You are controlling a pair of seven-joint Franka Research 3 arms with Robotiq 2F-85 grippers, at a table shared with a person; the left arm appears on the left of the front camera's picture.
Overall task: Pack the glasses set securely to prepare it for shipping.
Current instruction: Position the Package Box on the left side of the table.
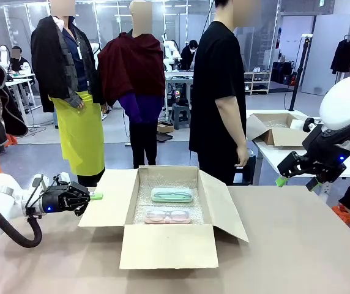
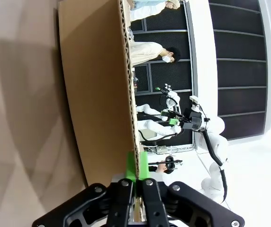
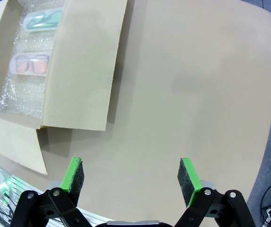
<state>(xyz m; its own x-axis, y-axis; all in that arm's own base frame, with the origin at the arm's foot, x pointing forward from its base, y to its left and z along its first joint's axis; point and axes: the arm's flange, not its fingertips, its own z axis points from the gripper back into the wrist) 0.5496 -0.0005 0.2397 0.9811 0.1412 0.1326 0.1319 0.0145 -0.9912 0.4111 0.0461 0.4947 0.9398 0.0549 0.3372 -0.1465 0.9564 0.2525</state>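
Open box [image 1: 169, 245] sits mid-desk [image 1: 297, 245], lined with bubble wrap [image 1: 139, 205]. Green case [image 1: 171, 195] lies at the far side inside, pink case [image 1: 167, 215] just near of it, side by side, glasses visible in both.

Left gripper [image 1: 95, 196] is at the box's left flap [image 1: 107, 199], fingers [image 2: 131, 166] closed tight on the flap's outer edge; wrist view shows green pads pinching the cardboard. Cases are to its right, inside the box, well apart from these fingers.

Right gripper [image 1: 280, 180] hangs above the desk's far right, fingers [image 3: 73, 176] spread wide, holding nothing. Cases lie well left of it, across the right flap [image 1: 227, 205]. A person [image 1: 221, 92] stands past the far edge.
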